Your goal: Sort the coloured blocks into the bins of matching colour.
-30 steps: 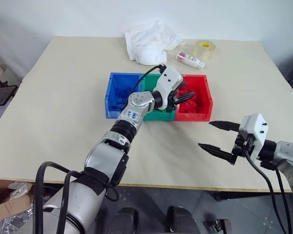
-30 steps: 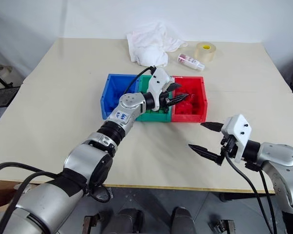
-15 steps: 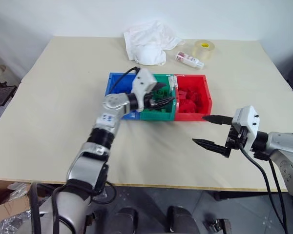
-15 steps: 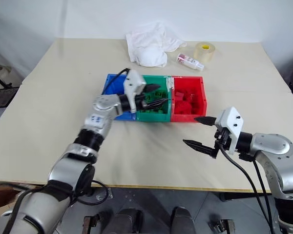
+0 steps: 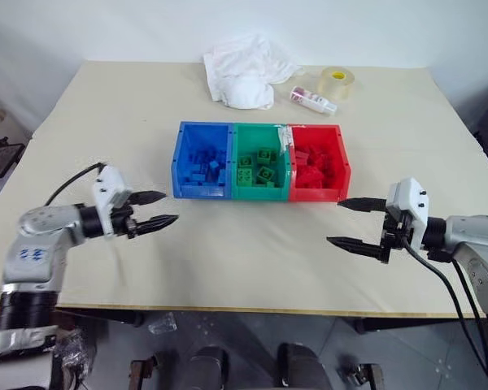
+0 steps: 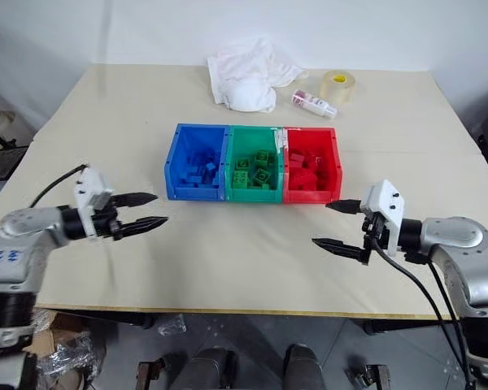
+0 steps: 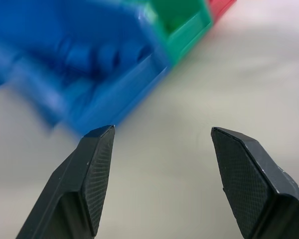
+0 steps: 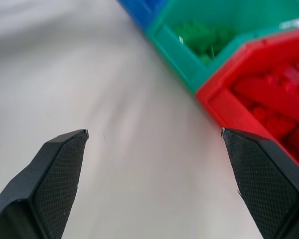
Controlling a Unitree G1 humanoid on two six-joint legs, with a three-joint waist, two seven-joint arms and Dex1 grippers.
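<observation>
Three joined bins stand in a row mid-table: blue [image 5: 177, 162], green [image 5: 262, 192] and red [image 5: 345, 166]. Blue blocks [image 5: 205, 162] lie in the blue bin, green blocks [image 5: 260, 165] in the green one and red blocks [image 5: 313, 165] in the red one. My left gripper [image 5: 172, 206] hovers open and empty over bare table, left of the blue bin and pointing toward it. Open and empty as well, my right gripper [image 5: 333, 221] hangs in front of the red bin's right corner. In the wrist views, the left gripper [image 7: 162, 129] faces the blue bin [image 7: 109, 94], and the right gripper [image 8: 154, 131] faces the red bin [image 8: 229, 107].
At the back of the table lie a white cloth [image 5: 244, 69], a clear tape roll [image 5: 337, 80] and a small pink-labelled bottle [image 5: 313, 99]. The table's front edge [image 5: 244, 307] runs just below both grippers.
My left arm has swung away from above the green and red bins, out to the left and back toward the table's front, empty. The right gripper has hardly moved.
</observation>
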